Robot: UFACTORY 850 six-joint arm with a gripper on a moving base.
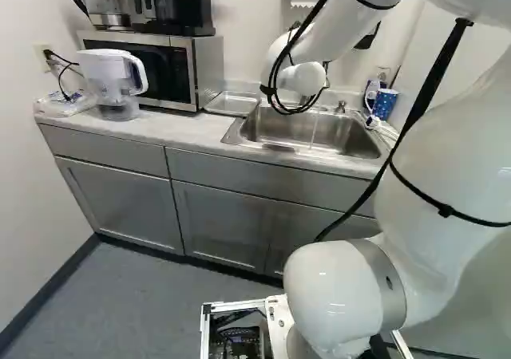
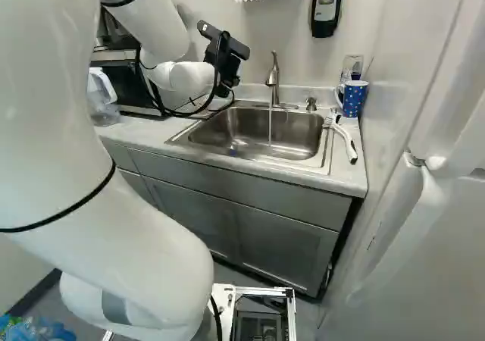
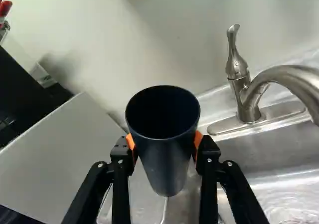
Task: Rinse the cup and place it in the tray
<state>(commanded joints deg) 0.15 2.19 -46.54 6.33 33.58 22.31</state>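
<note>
Black and partly hidden by the wrist, my gripper (image 2: 226,53) hangs over the sink's back left in the right base view. In the wrist view the gripper (image 3: 164,147) is shut on a dark cup (image 3: 168,157), one orange pad at each side; the cup's open mouth faces the camera. A shallow metal tray (image 1: 233,104) lies on the counter between microwave and sink. Water runs from the faucet (image 2: 274,79) into the sink (image 2: 227,131). The cup stands apart from the faucet, on the tray's side of it.
The microwave (image 1: 192,64) stands left of the tray, with a water pitcher (image 1: 117,84) beside it. Right of the sink are a blue dotted mug (image 2: 353,98) and a white-handled brush (image 2: 345,138). A soap dispenser (image 2: 326,6) hangs on the wall.
</note>
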